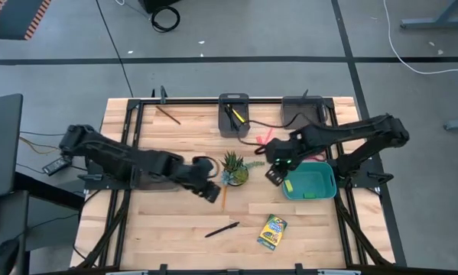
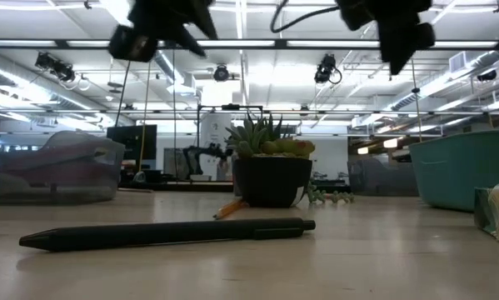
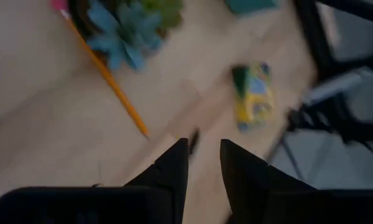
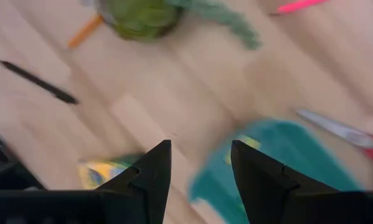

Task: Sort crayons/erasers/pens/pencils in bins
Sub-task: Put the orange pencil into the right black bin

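Hovering empty with fingers slightly apart, the left gripper (image 1: pixel 211 192) looks set to drop onto the orange pencil (image 1: pixel 223 197) at the plant's (image 1: pixel 234 169) seven o'clock, while the right gripper (image 1: pixel 274 174), spread and empty, hangs by the teal bin (image 1: pixel 329 186).

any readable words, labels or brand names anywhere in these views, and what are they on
None can be read.
Crayon box: yellow-and-green printing, too small in the high view and too blurred in the left wrist view.
Black pen: no visible marking.
Teal bin: no label visible.

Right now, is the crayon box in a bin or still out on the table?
Out. The crayon box lies flat on the bare table, apart from the teal bin.
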You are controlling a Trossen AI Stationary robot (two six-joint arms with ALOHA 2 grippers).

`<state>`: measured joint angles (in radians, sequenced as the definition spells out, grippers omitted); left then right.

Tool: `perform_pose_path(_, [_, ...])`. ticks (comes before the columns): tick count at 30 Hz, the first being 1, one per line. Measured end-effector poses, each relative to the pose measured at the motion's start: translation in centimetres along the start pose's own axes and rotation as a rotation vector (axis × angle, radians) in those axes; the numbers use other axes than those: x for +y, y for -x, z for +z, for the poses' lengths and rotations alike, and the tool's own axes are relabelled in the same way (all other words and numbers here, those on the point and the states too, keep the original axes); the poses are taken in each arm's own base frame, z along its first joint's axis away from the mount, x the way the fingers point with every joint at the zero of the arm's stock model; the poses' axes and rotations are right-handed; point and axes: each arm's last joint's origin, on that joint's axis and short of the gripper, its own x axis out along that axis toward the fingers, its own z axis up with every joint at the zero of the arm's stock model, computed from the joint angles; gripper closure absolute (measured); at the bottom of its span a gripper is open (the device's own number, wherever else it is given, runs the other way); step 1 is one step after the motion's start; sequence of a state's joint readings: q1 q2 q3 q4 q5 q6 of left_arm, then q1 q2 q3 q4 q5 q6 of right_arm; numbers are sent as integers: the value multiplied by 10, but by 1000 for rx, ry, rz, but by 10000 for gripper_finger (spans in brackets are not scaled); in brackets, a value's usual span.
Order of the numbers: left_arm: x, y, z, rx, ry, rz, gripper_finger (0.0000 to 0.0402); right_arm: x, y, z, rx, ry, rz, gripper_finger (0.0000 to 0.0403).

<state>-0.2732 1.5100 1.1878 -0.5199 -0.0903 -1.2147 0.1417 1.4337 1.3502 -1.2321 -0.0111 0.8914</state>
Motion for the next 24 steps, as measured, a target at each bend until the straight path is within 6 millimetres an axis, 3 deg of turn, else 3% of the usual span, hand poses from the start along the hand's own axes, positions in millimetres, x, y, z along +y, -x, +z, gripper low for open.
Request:
perform_pose_path(6, [0,-46,-4,90,63,232,298,-28,43,-23,-34,27,58,230])
perform_pose_path(12, [1,-87,-10,166,181,259,276,-57,83,-45,-175,-27,158,230])
perform_pose_path(17, [7,-101,-14,158,257,315,260,-76,102,-57,-317,-35,164,230])
perform_pose_path(24, [7,-105,-16,84,310,329,264,-81,106,-61,-350,38,151,230])
